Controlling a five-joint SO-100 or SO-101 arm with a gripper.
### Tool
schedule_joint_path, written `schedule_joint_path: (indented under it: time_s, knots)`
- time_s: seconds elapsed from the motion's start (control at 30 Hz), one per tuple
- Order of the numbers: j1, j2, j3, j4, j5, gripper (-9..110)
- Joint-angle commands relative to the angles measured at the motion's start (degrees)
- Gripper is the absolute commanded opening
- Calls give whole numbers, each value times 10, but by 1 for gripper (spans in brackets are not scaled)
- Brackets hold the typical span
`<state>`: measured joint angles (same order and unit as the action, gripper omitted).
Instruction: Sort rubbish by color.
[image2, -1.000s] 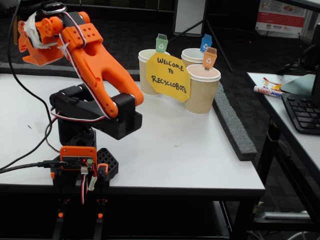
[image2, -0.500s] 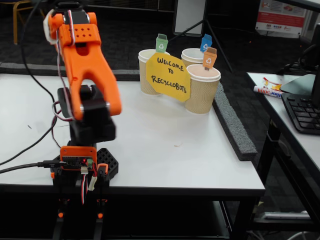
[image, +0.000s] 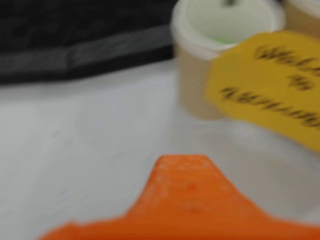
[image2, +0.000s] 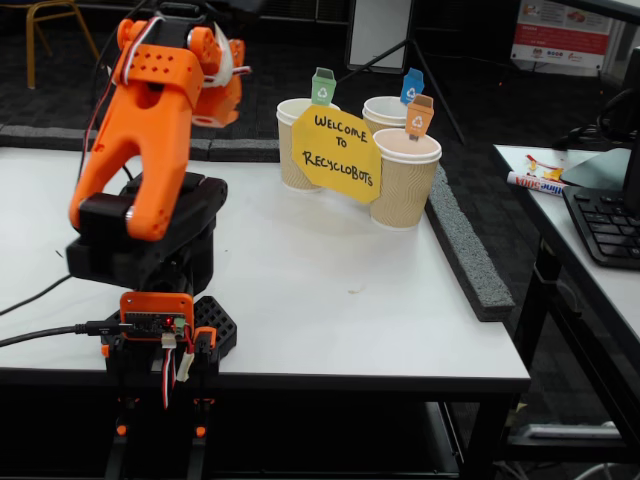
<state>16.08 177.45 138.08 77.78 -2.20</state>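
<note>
While hand (image2: 225, 95) hangs raised, wad orientation hidden

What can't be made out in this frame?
- Gripper: open or shut unclear; fixed view has it bunched behind the arm, wrist view is blurred.
- Rubbish wads: none visible on the table.
- Cups' contents: rims hide them in the fixed view.
- Yellow sign: text blurred in the wrist view.

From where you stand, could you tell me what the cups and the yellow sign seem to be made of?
The cups look like paper: matte tan walls, the nearest one ribbed, with rolled pale rims. The yellow sign seems to be thin card or paper, flat and matte, with hand-inked lettering. Both are judged by look only.
</note>
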Motion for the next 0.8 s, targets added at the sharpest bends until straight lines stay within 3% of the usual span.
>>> schedule_joint_path:
  time_s: [0.0, 0.77]
  knots:
    - [63, -4, -86, -8, -11, 0]
    - [171, -4, -200, -4, -12, 0]
